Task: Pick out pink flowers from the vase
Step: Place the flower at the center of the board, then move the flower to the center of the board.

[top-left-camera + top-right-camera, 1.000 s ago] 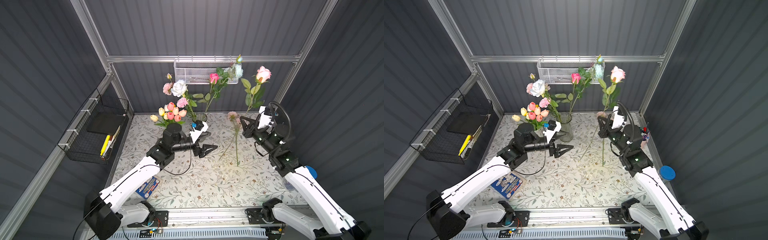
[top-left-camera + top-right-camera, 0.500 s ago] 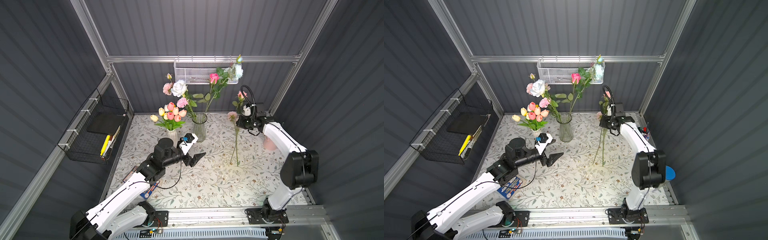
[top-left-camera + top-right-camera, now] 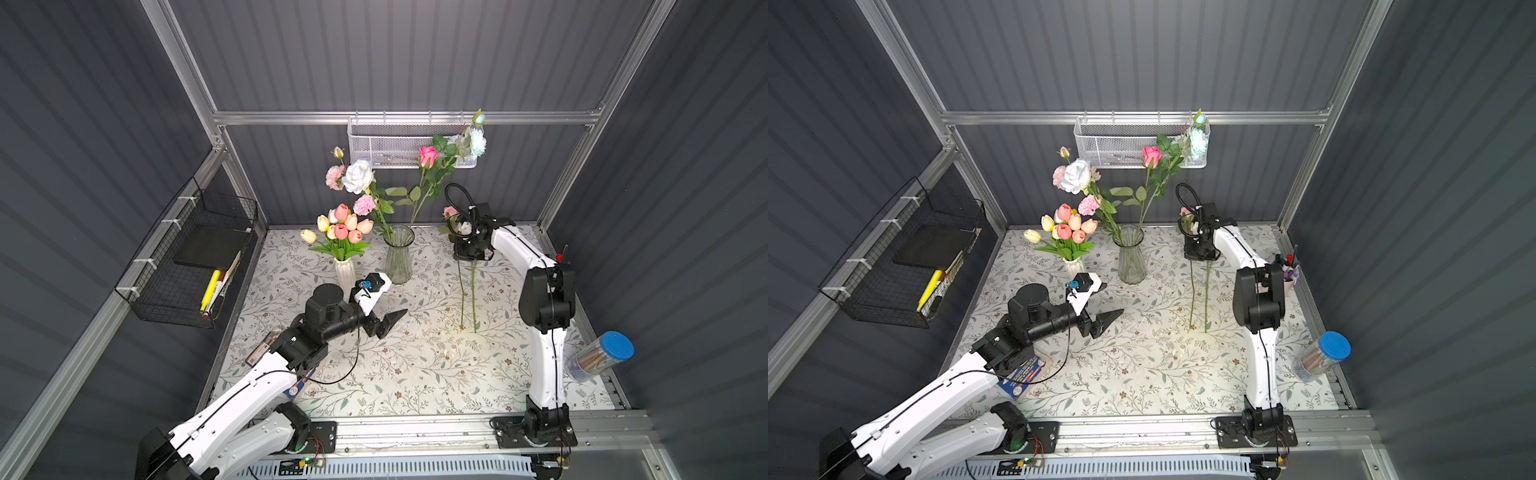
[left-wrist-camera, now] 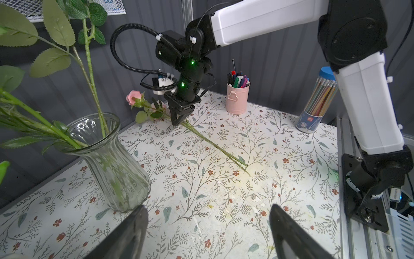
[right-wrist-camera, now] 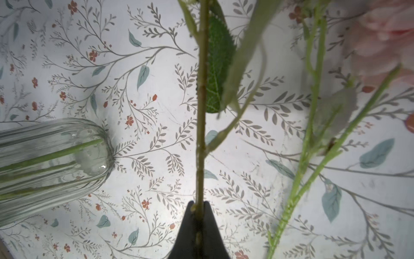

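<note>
On the flower-print tablecloth (image 3: 415, 374), beside the vase: one pink rose pinched by its stem.
Nearest, mid-table, the left gripper (image 3: 388, 322) hovers with black fingers spread wide, holding nothing; farther back the right gripper (image 4: 177, 122) points down, fingers pressed onto the green stem of a pale pink rose (image 4: 133, 97); just beside it lies a second pale pink flower (image 5: 380, 40); toward the left arm's side the clear ribbed glass vase (image 3: 398, 259) holds a magenta rose (image 3: 428, 156) and two pale pink ruffled blooms (image 3: 334, 178).
</note>
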